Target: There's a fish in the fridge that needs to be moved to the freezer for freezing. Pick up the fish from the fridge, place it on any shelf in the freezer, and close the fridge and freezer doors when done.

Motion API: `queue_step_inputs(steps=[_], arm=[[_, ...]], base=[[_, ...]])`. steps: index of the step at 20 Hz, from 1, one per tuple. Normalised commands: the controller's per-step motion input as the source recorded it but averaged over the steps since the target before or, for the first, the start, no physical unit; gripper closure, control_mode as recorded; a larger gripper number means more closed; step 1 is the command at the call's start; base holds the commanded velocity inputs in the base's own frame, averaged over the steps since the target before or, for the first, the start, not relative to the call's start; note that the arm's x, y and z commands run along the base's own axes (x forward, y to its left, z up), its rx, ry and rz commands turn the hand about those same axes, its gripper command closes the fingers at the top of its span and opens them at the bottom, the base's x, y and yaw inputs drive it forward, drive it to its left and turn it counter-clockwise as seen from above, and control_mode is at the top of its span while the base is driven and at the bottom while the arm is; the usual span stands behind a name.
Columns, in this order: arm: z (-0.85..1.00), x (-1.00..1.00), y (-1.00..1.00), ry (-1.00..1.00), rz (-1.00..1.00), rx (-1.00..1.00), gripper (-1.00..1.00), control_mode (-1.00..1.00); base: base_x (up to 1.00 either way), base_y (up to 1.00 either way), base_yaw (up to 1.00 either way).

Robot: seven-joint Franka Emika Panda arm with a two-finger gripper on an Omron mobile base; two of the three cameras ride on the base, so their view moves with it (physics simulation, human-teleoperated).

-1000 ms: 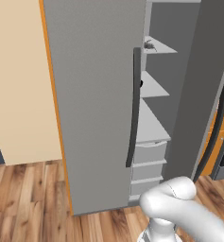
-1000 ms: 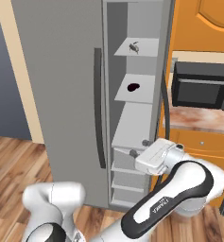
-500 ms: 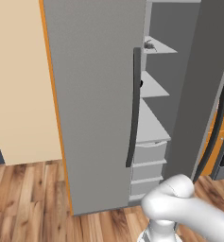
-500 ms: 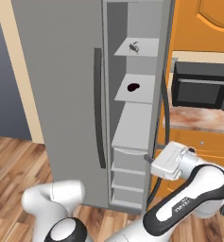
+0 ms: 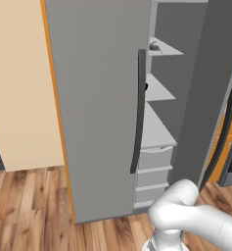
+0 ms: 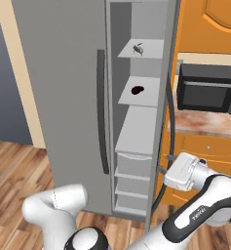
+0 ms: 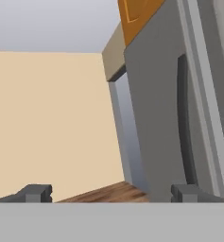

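Swung rightward past the open freezer door [image 6: 166, 73], gripper [image 6: 162, 164] spread wide and empty, fish [image 6: 138, 48] on top freezer shelf [image 6: 151, 51]; risk: snagging the door handle [image 6: 169, 127] while pushing shut.

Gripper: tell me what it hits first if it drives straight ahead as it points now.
Probably the grey door: the open gripper aims past its edge toward the beige wall, and one fingertip lines up with the dark handle. Depth is unclear.
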Motion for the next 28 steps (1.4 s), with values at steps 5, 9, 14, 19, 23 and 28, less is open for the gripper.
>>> queue_step_inputs(steps=[5,9,14,19,23,28], arm=[[-0.25,0.16,-0.12,0.09,-0.05,0.0,-1.0,-1.0],[-0.29,0.34,-0.01,0.09,-0.06,0.0,-1.0,-1.0],[-0.27,0.55,0.0,0.06,-0.08,0.0,-1.0,-1.0],[-0.16,0.41,-0.05,0.02,-0.05,0.0,-1.0,-1.0],[-0.07,0.1,-0.34,0.0,-0.03,0.0,-1.0,-1.0],[-0.21,0.14,-0.1,0.0,-0.03,0.0,-1.0,-1.0]], base=[[0.0,0.0,0.0],[0.0,0.0,0.0],[0.0,0.0,0.0],[0.0,0.0,0.0],[0.0,0.0,0.0],[0.0,0.0,0.0]])
